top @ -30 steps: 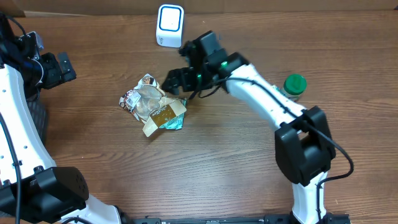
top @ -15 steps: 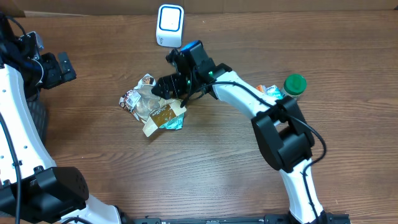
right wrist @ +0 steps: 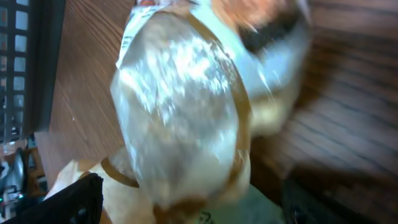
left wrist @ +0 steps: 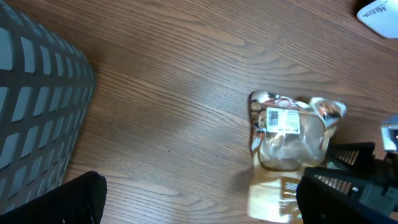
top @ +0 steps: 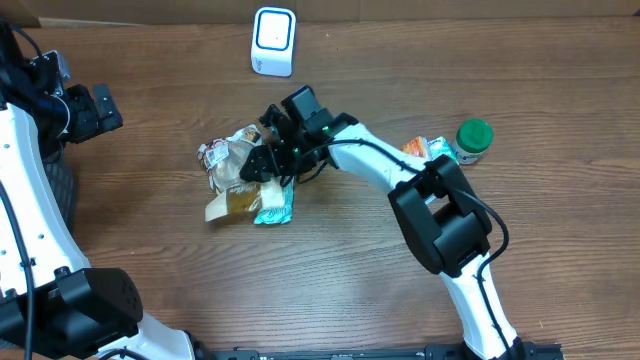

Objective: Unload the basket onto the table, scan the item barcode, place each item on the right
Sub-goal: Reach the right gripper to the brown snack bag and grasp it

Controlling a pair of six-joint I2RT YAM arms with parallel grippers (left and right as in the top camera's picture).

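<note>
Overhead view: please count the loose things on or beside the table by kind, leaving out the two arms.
white scanner: 1
green-lidded jar: 1
mesh basket: 1
crumpled packets: 3, the big packet, the teal packet under it and the small packet beside the jar
Total: 6

Item: crumpled snack pouch (top: pixel 243 180) with a clear film window and tan and brown printed panels. It lies on the worktop (top: pixel 350 280), left of centre. White barcode label (left wrist: pixel 283 119) faces up at the pouch's far-left end.

Scanner (top: pixel 273 41): small white box with a blue-rimmed window on top. It sits at the far edge, well apart from the pouch.
</note>
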